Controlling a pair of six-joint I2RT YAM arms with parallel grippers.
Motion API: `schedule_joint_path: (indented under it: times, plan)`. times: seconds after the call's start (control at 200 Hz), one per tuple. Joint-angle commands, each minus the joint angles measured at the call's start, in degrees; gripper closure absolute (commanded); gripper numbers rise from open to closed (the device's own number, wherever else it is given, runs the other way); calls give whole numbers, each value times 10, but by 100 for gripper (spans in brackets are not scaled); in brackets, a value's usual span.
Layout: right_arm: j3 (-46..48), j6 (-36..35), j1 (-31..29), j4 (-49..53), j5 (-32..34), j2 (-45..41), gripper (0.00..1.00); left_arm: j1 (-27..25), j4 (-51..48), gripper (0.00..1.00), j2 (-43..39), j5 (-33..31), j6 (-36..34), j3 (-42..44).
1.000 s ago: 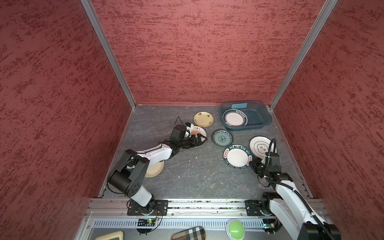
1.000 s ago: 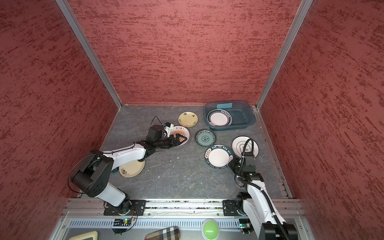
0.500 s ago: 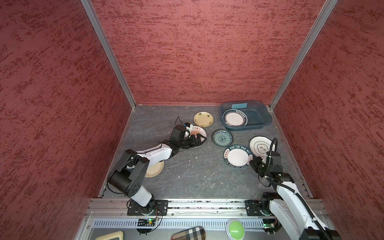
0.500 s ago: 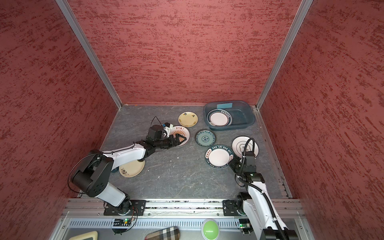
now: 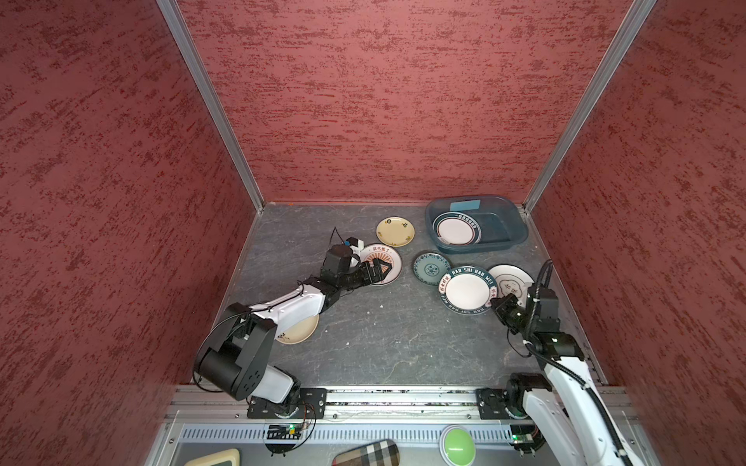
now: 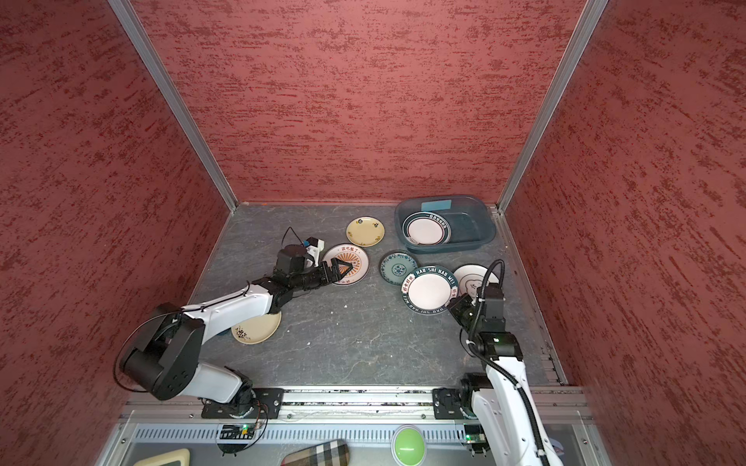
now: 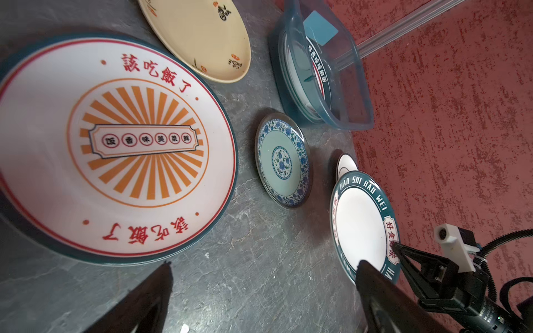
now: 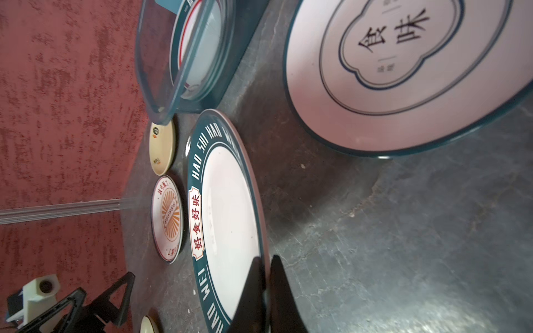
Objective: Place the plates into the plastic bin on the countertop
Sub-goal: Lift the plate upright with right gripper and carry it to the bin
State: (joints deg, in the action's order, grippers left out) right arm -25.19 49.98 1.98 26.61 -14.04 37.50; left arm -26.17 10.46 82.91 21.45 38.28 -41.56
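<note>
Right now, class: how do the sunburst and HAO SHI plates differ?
The sunburst plate has orange rays; the HAO SHI plate has a plain white centre. The left claw is open by the sunburst plate, the right claw shut on the HAO SHI plate. Both have teal rims.

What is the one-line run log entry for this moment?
left gripper: open, at sunburst plate | right gripper: shut on HAO SHI HAO WEI plate rim | plastic bin: holds teal-rimmed plate
</note>
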Motion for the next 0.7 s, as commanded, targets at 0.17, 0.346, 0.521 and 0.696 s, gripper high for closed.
schedule_joint_path:
  times: [0.17, 0.346, 0.521, 0.696]
  plan:
    - [-103, -4, -1, -1, 13, 14, 100, 14, 77, 1, -29, 29, -21, 28]
    - [-140, -20, -1, -45, 29, 56, 100, 17, 163, 1, -32, 68, -15, 59]
    - [-158, -5, -1, -130, 20, 129, 100, 18, 191, 1, -60, 49, -27, 79]
    - [-186, -16, -1, -185, 41, 201, 100, 17, 223, 1, -73, 36, -25, 101]
